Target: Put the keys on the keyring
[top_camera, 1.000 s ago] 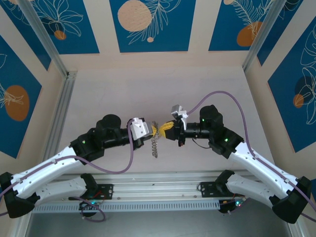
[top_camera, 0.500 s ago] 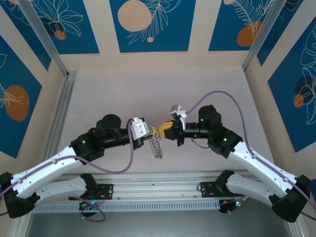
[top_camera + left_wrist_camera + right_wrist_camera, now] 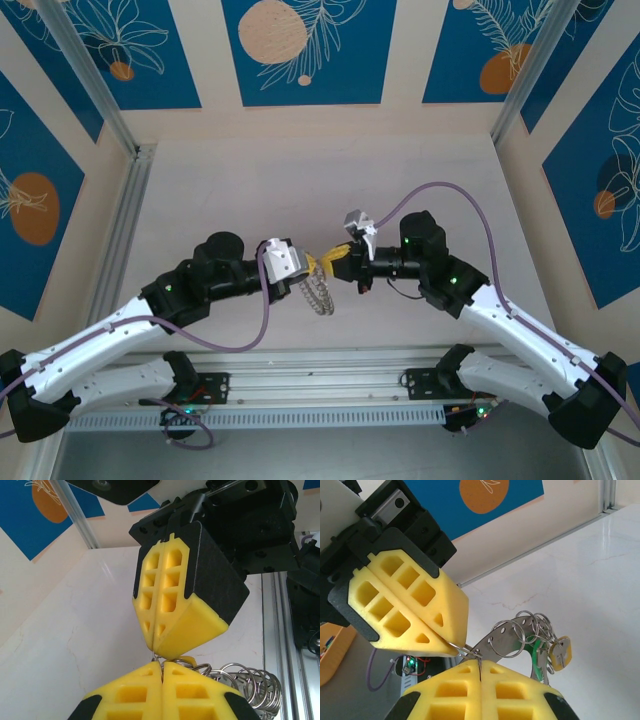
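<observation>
Purple cables (image 3: 440, 186) loop over both arms above the desk's (image 3: 250, 190) near edge. Both jaws are clenched tip to tip on the keyring (image 3: 318, 297), whose keys (image 3: 560, 652) dangle beneath.

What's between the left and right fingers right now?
A thin wire loop of the keyring spans the narrow gap between left gripper and right gripper, both shut on it; right wrist view shows it.
</observation>
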